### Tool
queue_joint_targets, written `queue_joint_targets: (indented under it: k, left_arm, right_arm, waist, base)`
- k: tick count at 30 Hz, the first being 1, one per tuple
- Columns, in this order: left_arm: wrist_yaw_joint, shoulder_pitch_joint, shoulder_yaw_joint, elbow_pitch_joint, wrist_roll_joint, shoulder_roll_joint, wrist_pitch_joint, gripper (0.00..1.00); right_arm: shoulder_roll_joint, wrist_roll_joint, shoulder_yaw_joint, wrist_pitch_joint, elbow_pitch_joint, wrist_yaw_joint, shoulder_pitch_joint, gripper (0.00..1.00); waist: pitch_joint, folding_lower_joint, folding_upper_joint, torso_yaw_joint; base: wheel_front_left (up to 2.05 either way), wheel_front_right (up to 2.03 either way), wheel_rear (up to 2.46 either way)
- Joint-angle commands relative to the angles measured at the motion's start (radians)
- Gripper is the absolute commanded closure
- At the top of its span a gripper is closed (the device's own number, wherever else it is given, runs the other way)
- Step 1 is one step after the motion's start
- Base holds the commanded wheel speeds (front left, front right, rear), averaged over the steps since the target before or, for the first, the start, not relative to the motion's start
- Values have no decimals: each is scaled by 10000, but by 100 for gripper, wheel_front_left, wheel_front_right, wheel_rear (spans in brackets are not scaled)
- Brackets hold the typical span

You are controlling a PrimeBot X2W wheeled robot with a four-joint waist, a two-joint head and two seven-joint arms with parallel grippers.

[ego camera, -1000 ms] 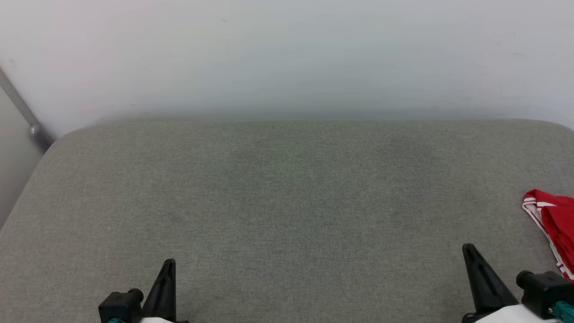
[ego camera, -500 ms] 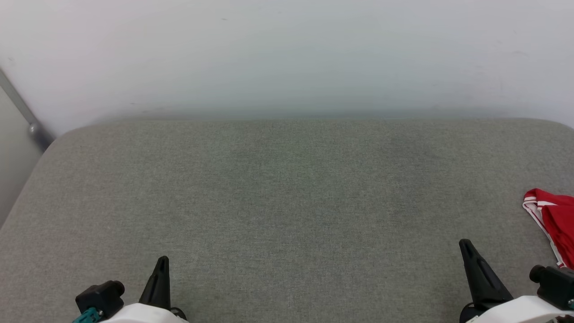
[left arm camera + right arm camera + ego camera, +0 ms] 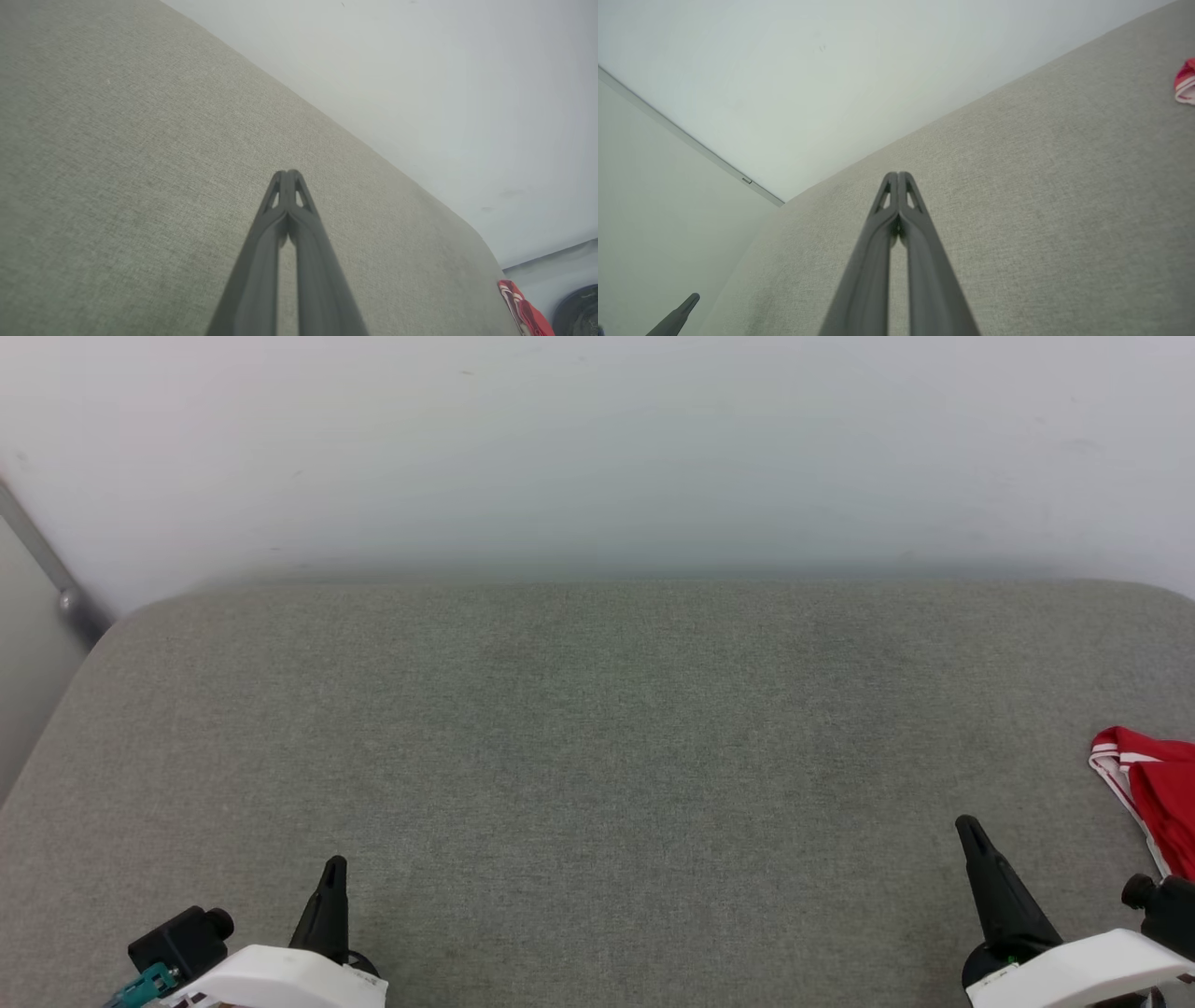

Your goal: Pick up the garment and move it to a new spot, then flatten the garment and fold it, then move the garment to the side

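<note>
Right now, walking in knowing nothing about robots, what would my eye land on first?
The bright red garment with white striped edging stands out most, lying at the far right edge of the wide grey cushioned surface. Next come the dark pointed left gripper and right gripper low in the head view, both shut, holding nothing and clear of the garment.

We see the flat grey woven-fabric surface point(image 3: 597, 728) open across; crumpled red-and-white fabric garment point(image 3: 1162, 798) blocks far right, white wall point(image 3: 597, 448) behind.
</note>
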Motion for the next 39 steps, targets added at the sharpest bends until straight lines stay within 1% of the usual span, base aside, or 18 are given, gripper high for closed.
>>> queue_joint_targets:
  k: [1, 19, 39]
  left_arm:
    - [-122, -312, 166, -79, -345, -11, 81, 100]
    - [-610, -633, 815, 109, -2366, -427, 701, 100]
    - [-1009, -902, 1372, 289, -4028, -789, 1233, 100]
  right_arm:
    - [-96, 463, -6, -77, 1, 1, -333, 100]
    - [-147, 3113, -78, -55, 738, 0, -867, 100]
    - [-152, 5264, -186, 6, 1368, -1, -1304, 100]
  waist:
    - [5, -1, 0, -3]
    - [61, -1, 0, -34]
    - [116, -1, 0, -65]
  base:
    - [0, 0, 0]
    - [0, 0, 0]
    - [0, 0, 0]
